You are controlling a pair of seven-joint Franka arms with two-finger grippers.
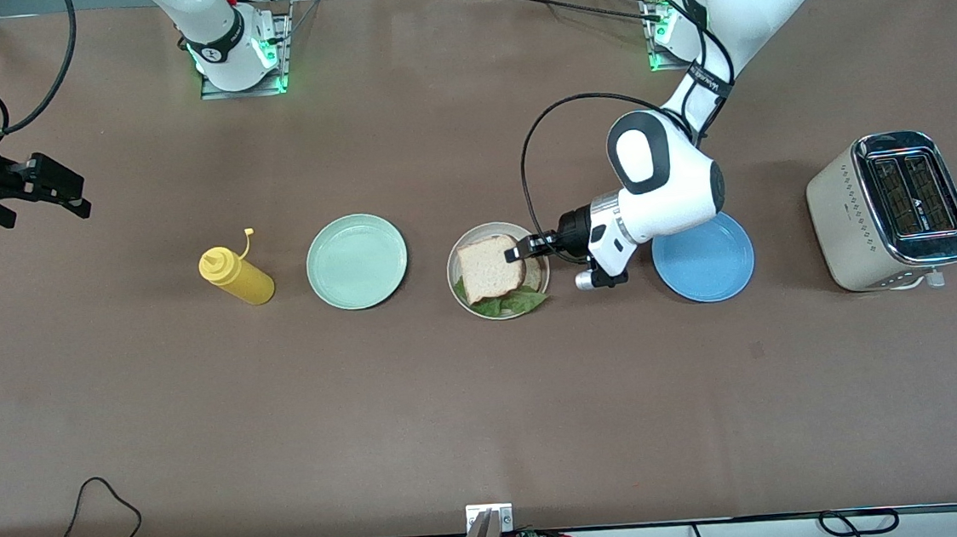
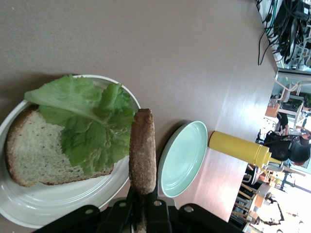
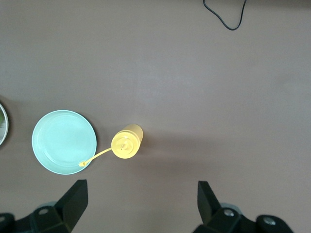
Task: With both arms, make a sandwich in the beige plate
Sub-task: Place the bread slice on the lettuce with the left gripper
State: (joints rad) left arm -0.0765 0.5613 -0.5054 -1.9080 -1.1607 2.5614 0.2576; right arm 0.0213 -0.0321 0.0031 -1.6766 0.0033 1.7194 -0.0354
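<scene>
the beige plate point(image 1: 537, 251) sits mid-table between the mint-green plate point(image 1: 356, 261) and the blue plate point(image 1: 704, 257), and carries one toast slice point(image 2: 36, 155) lying flat with a lettuce leaf point(image 2: 87, 124) spread over part of it. the left gripper point(image 1: 518, 252) is over the beige plate, its fingers clamped on the edge of a second toast slice point(image 1: 491, 267); the left wrist view shows that slice point(image 2: 142, 150) edge-on, standing above the lettuce and not resting on it. the right gripper point(image 1: 54, 187) hangs at the right arm's end of the table, its fingers point(image 3: 75, 201) spread wide and empty, looking down on the yellow squeeze bottle point(image 3: 127, 141) and the mint-green plate; this arm waits. a toaster point(image 1: 892, 210) stands at the left arm's end of the table, well apart from the plates. assessment: the step in hand is the placing of the top slice, and the sandwich is otherwise laid up, so the task appears close to done. the next move calls for the held slice to be lowered flat and square over the lettuce and bottom slice, then for the fingers to part and lift clear without dragging the bread. risk noted: the grip is on one edge only, so the slice may tip or land skewed, and the leaf, which overhangs the bottom slice toward the plate rim, could shift under it.
</scene>
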